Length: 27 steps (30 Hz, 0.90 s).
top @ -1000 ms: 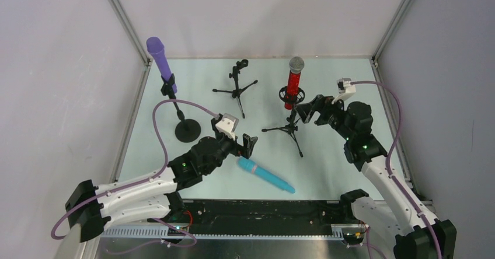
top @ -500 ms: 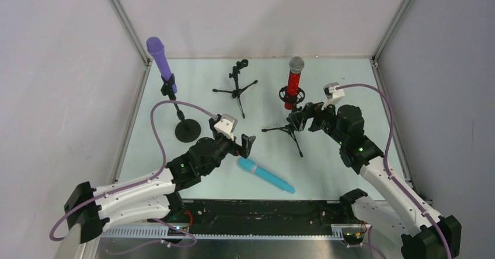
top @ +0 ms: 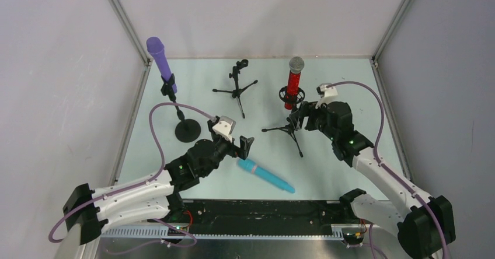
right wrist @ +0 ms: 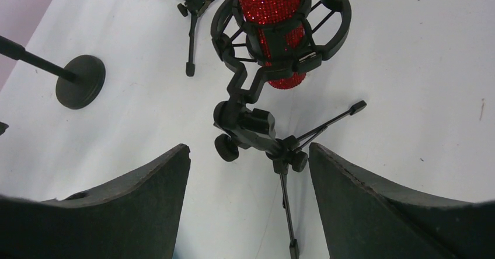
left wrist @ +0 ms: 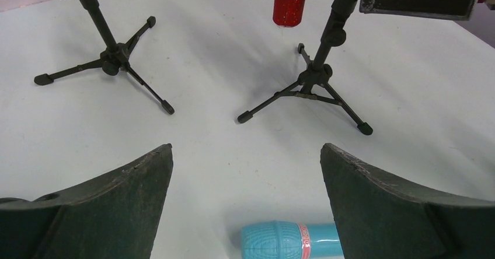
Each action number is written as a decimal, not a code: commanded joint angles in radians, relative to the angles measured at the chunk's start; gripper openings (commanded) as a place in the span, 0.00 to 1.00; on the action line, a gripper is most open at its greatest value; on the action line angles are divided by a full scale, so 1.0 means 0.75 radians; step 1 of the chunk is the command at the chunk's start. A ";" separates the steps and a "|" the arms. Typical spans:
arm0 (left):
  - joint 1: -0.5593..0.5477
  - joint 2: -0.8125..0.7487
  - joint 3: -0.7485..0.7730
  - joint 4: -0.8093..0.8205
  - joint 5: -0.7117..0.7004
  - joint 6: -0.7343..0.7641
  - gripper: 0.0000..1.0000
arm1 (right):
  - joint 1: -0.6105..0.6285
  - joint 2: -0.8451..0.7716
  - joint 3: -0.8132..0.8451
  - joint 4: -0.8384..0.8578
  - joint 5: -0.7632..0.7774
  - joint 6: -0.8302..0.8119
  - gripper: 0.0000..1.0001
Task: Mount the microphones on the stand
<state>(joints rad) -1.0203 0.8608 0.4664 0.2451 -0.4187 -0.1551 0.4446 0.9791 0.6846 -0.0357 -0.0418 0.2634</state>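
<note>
Right gripper has moved in mid-frame on the glittery red microphone's black tripod stand, jaws apart, probably steadying it; left gripper gapes open.

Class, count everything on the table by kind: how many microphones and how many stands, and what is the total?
Microphones: 3 (purple mic, red mic, teal mic)
Stands: 3 (round-base stand, empty tripod, red mic's tripod)
Total: 6
</note>
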 commanded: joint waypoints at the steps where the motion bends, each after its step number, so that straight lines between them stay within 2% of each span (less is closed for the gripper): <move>1: -0.006 -0.024 -0.010 0.040 -0.038 0.020 1.00 | 0.012 0.049 0.001 0.123 0.026 0.027 0.78; 16: -0.006 -0.016 -0.018 0.041 -0.043 0.007 1.00 | 0.016 0.228 0.064 0.239 0.031 0.004 0.73; 27: -0.006 -0.017 -0.018 0.042 -0.036 0.049 1.00 | -0.006 0.276 0.095 0.271 -0.023 0.019 0.62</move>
<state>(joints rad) -1.0203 0.8543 0.4541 0.2447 -0.4255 -0.1501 0.4496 1.1828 0.7055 0.1066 -0.0437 0.2760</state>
